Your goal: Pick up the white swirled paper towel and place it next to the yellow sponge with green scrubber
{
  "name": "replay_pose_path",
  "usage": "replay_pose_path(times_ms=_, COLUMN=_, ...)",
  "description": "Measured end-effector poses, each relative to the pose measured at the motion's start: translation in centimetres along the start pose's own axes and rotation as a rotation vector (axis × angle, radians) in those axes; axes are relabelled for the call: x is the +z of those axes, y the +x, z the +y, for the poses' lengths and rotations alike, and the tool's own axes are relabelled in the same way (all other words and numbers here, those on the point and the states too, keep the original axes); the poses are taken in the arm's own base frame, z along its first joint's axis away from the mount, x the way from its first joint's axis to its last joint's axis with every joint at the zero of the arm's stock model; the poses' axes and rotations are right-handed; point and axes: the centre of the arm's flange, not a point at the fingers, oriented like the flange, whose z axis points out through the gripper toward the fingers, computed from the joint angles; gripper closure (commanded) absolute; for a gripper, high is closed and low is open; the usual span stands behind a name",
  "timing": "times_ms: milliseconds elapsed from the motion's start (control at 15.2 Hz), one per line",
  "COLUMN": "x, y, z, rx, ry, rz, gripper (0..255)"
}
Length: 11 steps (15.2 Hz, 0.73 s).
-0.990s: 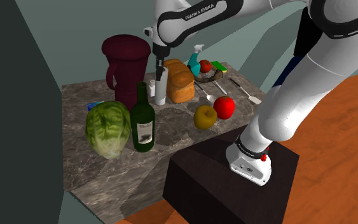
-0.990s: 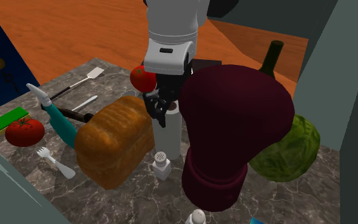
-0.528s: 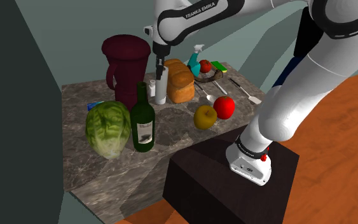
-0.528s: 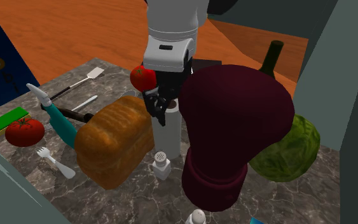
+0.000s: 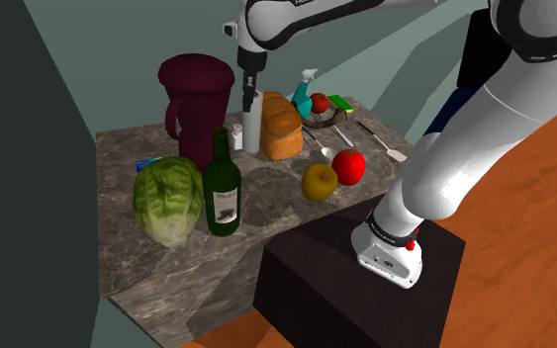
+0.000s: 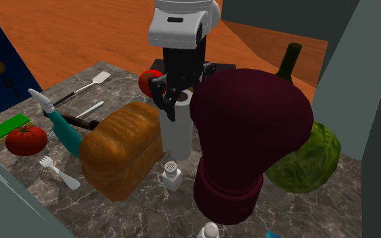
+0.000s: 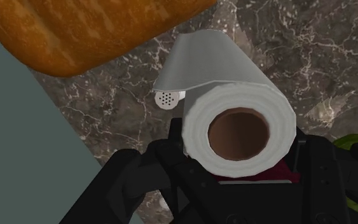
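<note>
The white Franka arm (image 5: 434, 168) rises from its dark box stand (image 5: 345, 287) at the shoulder view's lower right, arches out past the top edge and comes back in with its wrist turned straight down over the far part of the grey marbled tabletop (image 5: 128, 158). The all-black gripper (image 5: 250, 99) hangs vertically. Its two fingers (image 7: 317, 172) are clamped on either side of the upper end of the upright white roll of paper towel (image 5: 251, 130), whose brown cardboard core faces the wrist camera. The roll hangs between the tall dark maroon pitcher (image 5: 197, 99) and the golden-brown loaf of bread (image 5: 282, 127), just beside both, with a small white shaker (image 6: 172, 174) near its foot. Its base is just off the tabletop. The flat yellow sponge with a green scrubber face (image 5: 341, 102) lies well apart from the roll, beyond the loaf near the table's far corner, beside a red tomato (image 5: 319, 102) and a teal spray bottle (image 5: 304, 94).
</note>
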Motion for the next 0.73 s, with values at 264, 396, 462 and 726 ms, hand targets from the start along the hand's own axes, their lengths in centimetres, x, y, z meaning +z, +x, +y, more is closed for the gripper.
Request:
replay_pose_path(times_ms=264, x=-2.1, y=0.0, z=0.2, rx=0.0, ry=0.0, rz=0.0, gripper=255)
replay_pose_path(times_ms=396, x=-3.0, y=0.0, z=0.3, rx=0.0, ry=0.0, rz=0.0, gripper=255)
replay_pose_path(times_ms=462, x=-3.5, y=0.1, z=0.3, rx=0.0, ry=0.0, rz=0.0, gripper=255)
replay_pose_path(times_ms=726, x=-5.6, y=0.2, z=0.5, rx=0.0, ry=0.0, rz=0.0, gripper=255)
